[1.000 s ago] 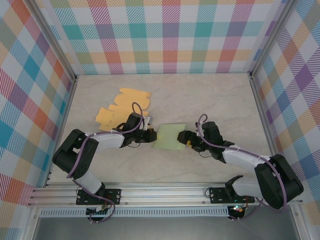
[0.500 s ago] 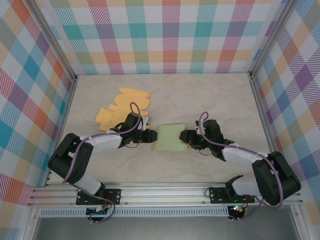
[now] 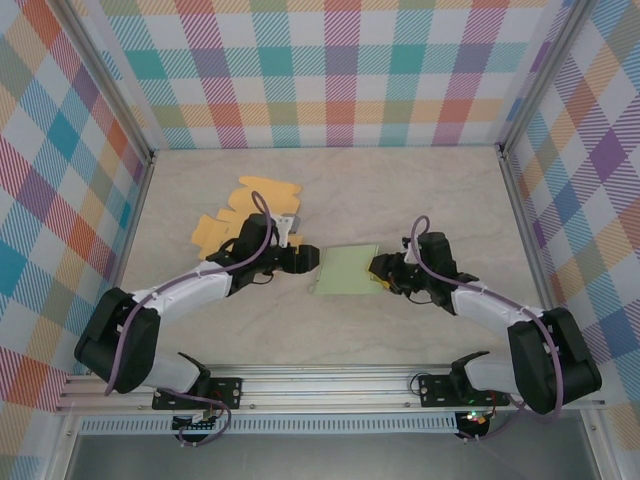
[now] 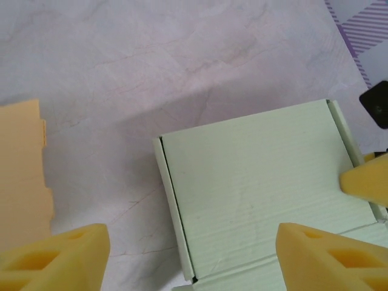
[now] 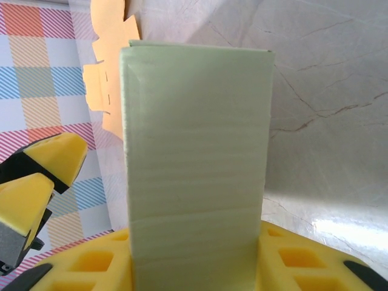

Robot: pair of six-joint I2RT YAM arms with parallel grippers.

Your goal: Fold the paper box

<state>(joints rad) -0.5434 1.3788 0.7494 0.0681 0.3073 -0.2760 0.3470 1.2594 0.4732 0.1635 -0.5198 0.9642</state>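
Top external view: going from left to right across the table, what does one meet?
yellow cardboard sheets → left pincer → green paper box → right pincer

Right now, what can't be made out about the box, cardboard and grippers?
1. The green box: underside hidden, top view; near edge cut off at the left wrist view's bottom.
2. The orange cardboard: partly under the left arm, top view; cut by the left wrist view's left edge.
3. The right gripper: how deep the box sits between its pads, cut off at the right wrist view's bottom.
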